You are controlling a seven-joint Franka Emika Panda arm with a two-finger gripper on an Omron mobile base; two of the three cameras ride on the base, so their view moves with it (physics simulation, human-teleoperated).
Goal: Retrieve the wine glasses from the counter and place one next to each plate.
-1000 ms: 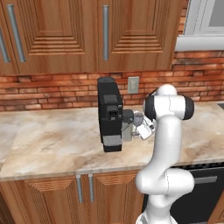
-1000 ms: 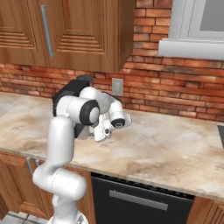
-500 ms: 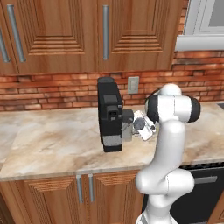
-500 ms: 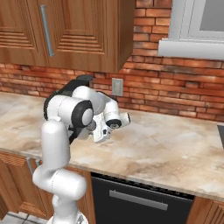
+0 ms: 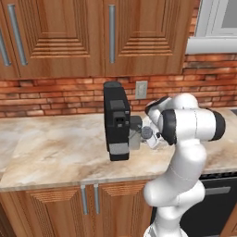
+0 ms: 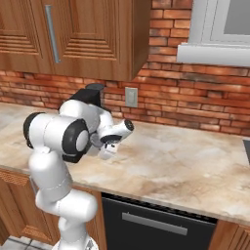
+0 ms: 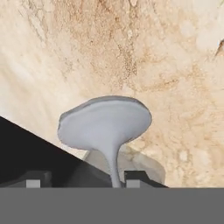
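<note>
A clear greyish wine glass lies along my gripper in the hand view. Its round foot faces the camera, its thin stem runs down between the two finger tips, and its bowl sits between them. The gripper is shut on the glass, which is tilted above the beige marbled counter. In the left base view the gripper hangs just right of the black coffee machine, low over the counter. From the right base the gripper is partly hidden by my arm. The plates are out of view.
The coffee machine stands against the brick wall with its clear tank beside my hand. Wooden wall cabinets hang above. A dark oven front sits under the counter, which stretches bare to the right.
The arm's elbow has swung round and dropped a little. The hand with the glass has stayed close to the coffee machine, shifting only slightly.
</note>
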